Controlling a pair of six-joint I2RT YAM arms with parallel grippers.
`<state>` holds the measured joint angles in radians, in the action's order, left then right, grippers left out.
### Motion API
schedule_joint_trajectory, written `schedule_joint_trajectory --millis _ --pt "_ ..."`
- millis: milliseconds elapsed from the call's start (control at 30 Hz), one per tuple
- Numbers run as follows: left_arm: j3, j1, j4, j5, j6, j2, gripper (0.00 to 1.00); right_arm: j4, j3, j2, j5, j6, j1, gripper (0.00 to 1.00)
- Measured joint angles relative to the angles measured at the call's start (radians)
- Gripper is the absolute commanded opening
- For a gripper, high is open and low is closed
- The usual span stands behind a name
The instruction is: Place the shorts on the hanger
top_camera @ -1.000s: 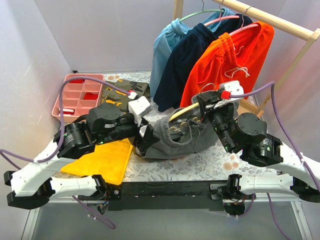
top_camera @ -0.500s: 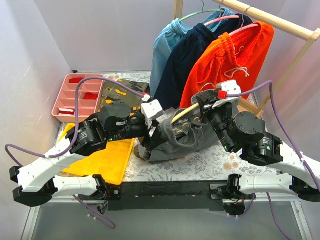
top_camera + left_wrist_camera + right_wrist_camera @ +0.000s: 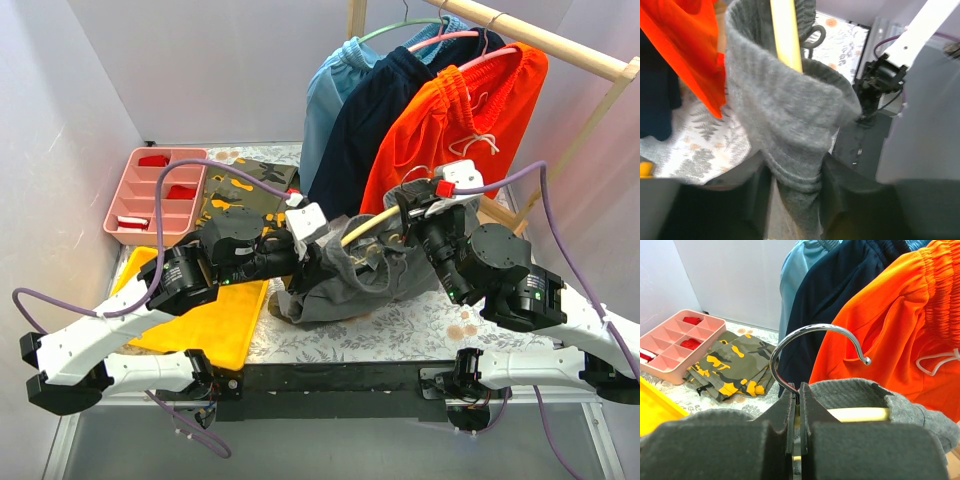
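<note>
left arm has swung in from above the yellow tray (image 3: 210, 320) to the near end of the waistband, and its fingers have drawn closer. the left gripper (image 3: 796, 175) now has a fold of the plain dark grey soft fabric shorts (image 3: 785, 115) filling the gap between its fingers, which appear to pinch it. the right gripper (image 3: 795, 396) has its fingers pressed together on the stem of the metal hook (image 3: 810, 332), holding up the pale cream plastic hanger (image 3: 786, 35). the step in hand looks like threading: the cream bar already runs inside the ribbed waistband. the next move likely calls for stretching the elastic outward so the bar's free end slips fully in, without tugging the hook out of the right grip. the shorts hang bunched and crumpled between the two grippers, their lower part sagging onto the floral table (image 3: 430, 320), in front of bright orange shorts (image 3: 470, 120) on a wooden rail.
</note>
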<state>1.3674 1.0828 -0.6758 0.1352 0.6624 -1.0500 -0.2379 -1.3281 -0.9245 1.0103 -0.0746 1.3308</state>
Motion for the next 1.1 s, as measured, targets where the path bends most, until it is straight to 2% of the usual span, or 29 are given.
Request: schedule_joint_trajectory --millis 133,167,200,567,600,633,700,733,867,900,1100 --pt "0.000 0.000 0.008 -0.021 -0.002 -0.011 0.22 0.000 0.000 0.000 0.010 0.000 0.000 0.01" --pt "0.000 0.000 0.011 -0.023 -0.002 -0.018 0.17 0.000 0.000 0.000 0.013 -0.001 0.000 0.01" --pt "0.000 0.000 0.017 -0.024 -0.002 -0.026 0.02 -0.001 0.000 0.000 0.016 -0.003 0.000 0.01" --pt "-0.100 0.006 0.203 -0.041 0.035 -0.051 0.00 -0.063 0.007 0.037 0.076 -0.008 -0.006 0.02" --pt "-0.115 0.007 0.226 -0.037 0.041 -0.046 0.00 -0.068 0.013 0.047 0.072 -0.006 -0.006 0.06" --pt "-0.134 0.008 0.251 -0.030 0.047 -0.038 0.00 -0.077 0.017 0.056 0.068 0.001 -0.005 0.15" --pt "-0.172 0.008 0.299 -0.019 0.059 -0.016 0.00 -0.095 0.022 0.070 0.056 0.024 -0.001 0.21" --pt "-0.190 0.009 0.317 -0.015 0.063 -0.005 0.00 -0.098 0.026 0.079 0.045 0.045 0.001 0.29" --pt "-0.236 0.011 0.353 -0.014 0.084 0.029 0.00 -0.097 0.035 0.113 0.015 0.098 0.007 0.45" --pt "-0.245 0.011 0.363 -0.015 0.089 0.034 0.00 -0.097 0.035 0.118 0.010 0.108 0.006 0.53" --pt "-0.294 0.010 0.381 -0.032 0.125 0.054 0.00 -0.104 0.034 0.135 -0.019 0.169 0.006 0.71"
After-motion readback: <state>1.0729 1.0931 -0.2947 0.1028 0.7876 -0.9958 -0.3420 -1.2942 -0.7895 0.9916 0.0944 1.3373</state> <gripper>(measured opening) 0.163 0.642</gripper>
